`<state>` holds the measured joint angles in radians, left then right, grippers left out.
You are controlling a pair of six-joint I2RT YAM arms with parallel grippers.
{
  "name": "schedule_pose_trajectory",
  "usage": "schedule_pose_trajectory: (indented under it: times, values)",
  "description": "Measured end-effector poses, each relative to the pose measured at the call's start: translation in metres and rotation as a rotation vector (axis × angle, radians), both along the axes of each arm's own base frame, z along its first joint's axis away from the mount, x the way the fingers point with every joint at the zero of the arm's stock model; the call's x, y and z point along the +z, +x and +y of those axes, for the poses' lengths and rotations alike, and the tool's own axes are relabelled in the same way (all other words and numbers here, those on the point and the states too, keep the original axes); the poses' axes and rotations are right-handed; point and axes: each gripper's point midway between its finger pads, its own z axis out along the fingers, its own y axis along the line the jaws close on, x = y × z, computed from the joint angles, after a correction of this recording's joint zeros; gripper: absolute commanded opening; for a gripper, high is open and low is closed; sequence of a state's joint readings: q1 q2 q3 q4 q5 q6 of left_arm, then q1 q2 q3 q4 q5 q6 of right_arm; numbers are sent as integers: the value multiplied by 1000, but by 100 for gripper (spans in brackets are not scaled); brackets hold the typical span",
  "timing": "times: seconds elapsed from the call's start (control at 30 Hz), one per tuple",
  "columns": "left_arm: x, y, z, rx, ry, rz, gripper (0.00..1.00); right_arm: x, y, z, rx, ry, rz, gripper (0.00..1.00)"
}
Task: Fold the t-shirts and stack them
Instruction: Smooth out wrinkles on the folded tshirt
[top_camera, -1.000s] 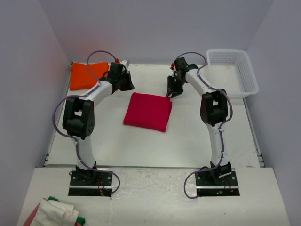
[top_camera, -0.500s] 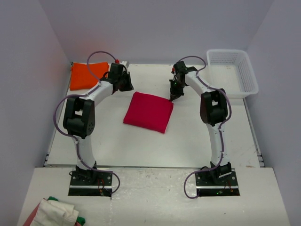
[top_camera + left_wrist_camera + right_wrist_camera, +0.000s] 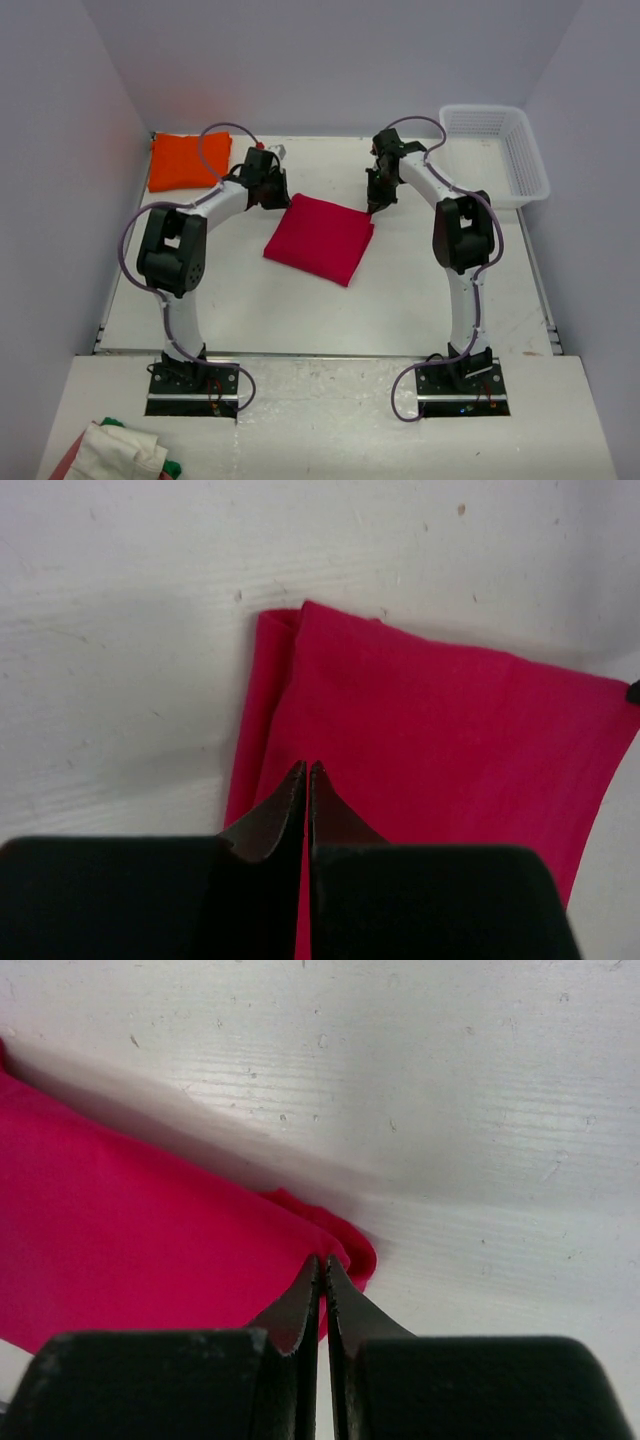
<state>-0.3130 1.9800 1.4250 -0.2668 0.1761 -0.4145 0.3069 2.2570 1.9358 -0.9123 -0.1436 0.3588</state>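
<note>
The crimson-red folded cloth t-shirt and bright orange folded cloth t-shirt are both plain; the speckled desk and lattice plastic basket are white.

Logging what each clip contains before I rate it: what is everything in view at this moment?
red t-shirt: one, crimson, folded, middle of the table
orange t-shirt: one, bright orange, folded, far left corner
basket: one, white plastic mesh, far right corner
cloth bundle: one, off-white with bits of red and green, near left ledge
table: one, white, scuffed
left arm: one, white and black, reaching to the shirt's far left edge
right arm: one, white and black, reaching to its far right corner
left gripper: one, black, shut, tips over red cloth
right gripper: one, black, shut, apparently pinching the shirt's corner
</note>
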Motion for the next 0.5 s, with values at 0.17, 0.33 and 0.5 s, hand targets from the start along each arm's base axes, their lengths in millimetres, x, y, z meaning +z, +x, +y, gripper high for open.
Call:
schedule_pose_trajectory:
  times: [0.17, 0.33, 0.5]
  values:
    - [-7, -31, -10, 8, -13, 55, 1, -3, -3, -2, -3, -10, 9, 0]
    - [17, -51, -9, 80, -20, 31, 1, -5, -4, -5, -7, -24, 8, 0]
    - [58, -65, -7, 157, -4, -46, 1, -10, -7, -6, -9, -26, 16, 0]
